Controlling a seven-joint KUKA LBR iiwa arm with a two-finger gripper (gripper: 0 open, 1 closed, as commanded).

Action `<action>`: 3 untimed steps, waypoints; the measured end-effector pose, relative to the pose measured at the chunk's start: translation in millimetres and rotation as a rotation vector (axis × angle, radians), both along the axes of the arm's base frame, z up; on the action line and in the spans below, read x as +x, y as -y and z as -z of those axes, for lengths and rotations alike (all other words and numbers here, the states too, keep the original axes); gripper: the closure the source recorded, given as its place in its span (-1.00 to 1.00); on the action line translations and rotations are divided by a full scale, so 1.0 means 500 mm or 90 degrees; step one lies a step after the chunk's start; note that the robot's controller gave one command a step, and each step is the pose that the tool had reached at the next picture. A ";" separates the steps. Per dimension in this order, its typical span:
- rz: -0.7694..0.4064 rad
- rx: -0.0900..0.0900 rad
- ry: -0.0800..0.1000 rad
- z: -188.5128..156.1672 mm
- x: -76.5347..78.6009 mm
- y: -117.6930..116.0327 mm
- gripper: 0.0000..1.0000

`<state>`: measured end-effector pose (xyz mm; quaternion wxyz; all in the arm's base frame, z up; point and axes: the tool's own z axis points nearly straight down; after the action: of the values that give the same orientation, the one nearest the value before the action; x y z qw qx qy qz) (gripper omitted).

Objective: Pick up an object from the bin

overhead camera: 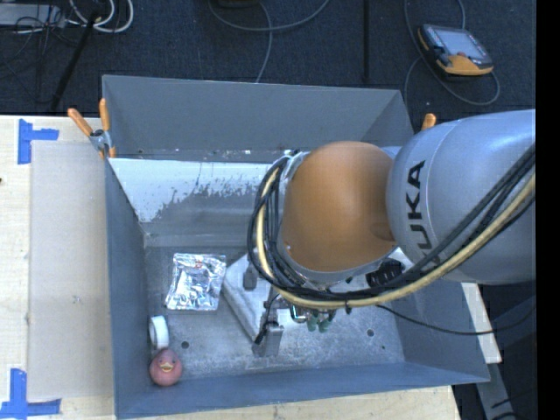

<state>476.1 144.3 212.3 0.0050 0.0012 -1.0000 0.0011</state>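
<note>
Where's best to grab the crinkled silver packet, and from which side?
Probably from straight above, pinching across its narrower width near the middle: the silver packet lies flat, and its raised crinkles offer purchase. Bare bin floor borders its view-left edge.

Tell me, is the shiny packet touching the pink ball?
Apart. The camera view shows grey floor and a white ring between the shiny packet and the pink ball.

One foil packet (195, 281), one roll (158, 330), one ball (166, 368).
</note>
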 end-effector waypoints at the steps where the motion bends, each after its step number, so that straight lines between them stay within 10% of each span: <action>1: -0.139 0.002 0.004 0.252 0.125 -0.046 -1.00; 2: -0.113 0.003 0.007 0.287 0.196 -0.097 -1.00; 3: -0.110 0.003 0.006 0.285 0.195 -0.094 1.00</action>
<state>573.6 191.2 69.7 -0.0001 0.0878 -0.9961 -0.0005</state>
